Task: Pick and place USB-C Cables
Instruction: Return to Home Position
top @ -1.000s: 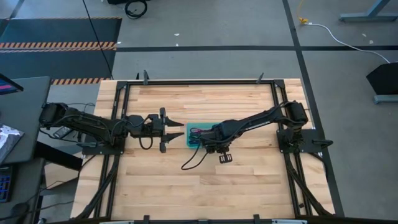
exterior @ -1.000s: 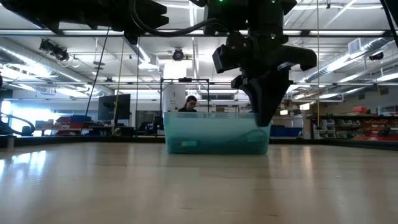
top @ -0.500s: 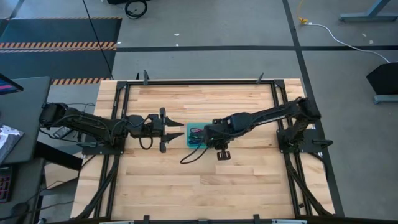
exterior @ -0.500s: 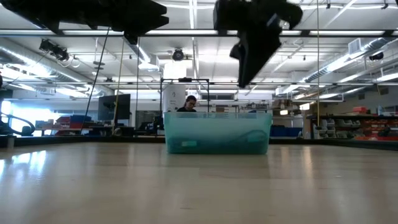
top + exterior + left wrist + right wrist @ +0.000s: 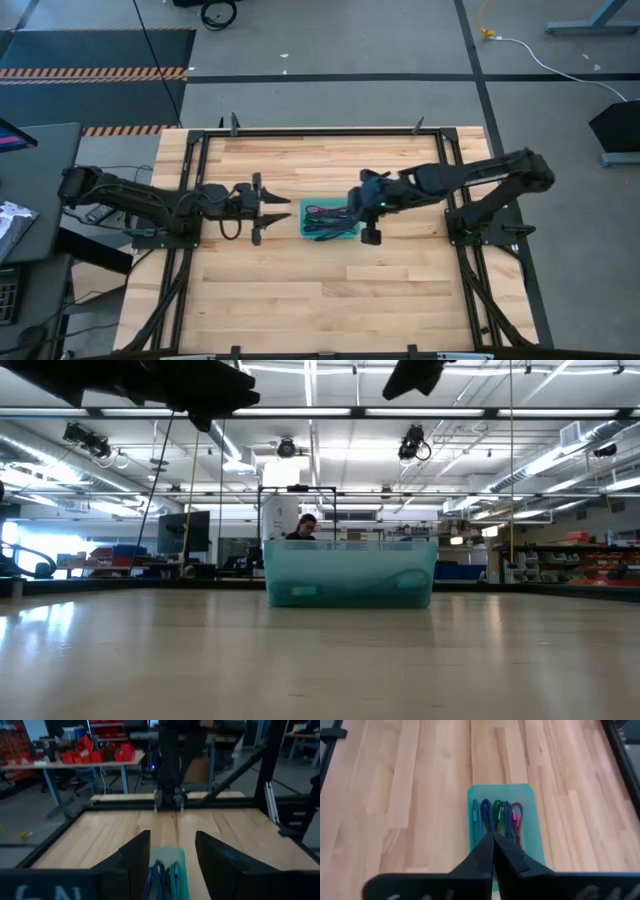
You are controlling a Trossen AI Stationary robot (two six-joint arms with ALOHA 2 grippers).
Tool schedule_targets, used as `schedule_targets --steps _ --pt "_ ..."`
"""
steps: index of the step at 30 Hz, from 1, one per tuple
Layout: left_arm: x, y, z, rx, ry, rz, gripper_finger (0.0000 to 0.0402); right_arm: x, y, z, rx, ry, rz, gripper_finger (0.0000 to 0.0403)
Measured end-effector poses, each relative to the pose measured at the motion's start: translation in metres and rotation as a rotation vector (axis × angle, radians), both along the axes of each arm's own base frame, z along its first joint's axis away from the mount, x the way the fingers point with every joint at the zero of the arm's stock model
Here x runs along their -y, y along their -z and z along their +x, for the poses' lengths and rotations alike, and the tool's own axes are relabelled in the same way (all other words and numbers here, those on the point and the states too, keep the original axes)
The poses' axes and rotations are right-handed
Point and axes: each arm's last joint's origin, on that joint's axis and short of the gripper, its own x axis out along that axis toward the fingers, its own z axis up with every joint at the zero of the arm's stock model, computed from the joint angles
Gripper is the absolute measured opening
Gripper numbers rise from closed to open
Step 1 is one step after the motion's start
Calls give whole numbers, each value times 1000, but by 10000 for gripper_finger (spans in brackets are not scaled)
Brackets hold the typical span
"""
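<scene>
Five thin looped cables (image 5: 495, 815) fill one translucent rectangular tray (image 5: 532, 807).

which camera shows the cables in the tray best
Right wrist view: it looks down into the tray, where the cables lie side by side, colours distinct. High view shows only a small dark cluster; low view, faint shapes through the tray wall; left wrist view, a few strands, partly cut off.
</scene>
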Motion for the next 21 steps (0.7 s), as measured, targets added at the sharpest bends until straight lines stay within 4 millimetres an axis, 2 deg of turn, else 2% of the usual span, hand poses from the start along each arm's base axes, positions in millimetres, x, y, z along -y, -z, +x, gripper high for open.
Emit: schedule_targets --steps 3,7,8,15,21 --pt "-1 -2 -9 -33 -2 -18 128 0 3 -13 40 25 4 9" --pt "-2 -5 -20 -59 -5 -54 29 1 13 -30 130 42 37 4" --pt "-2 -5 -22 -67 -6 -66 15 1 18 -34 147 45 45 4" --pt "1 2 -29 -108 -3 -88 5 7 46 -74 274 78 109 2" --pt "5 41 -43 -92 -15 -127 3 8 59 -105 403 103 120 1"
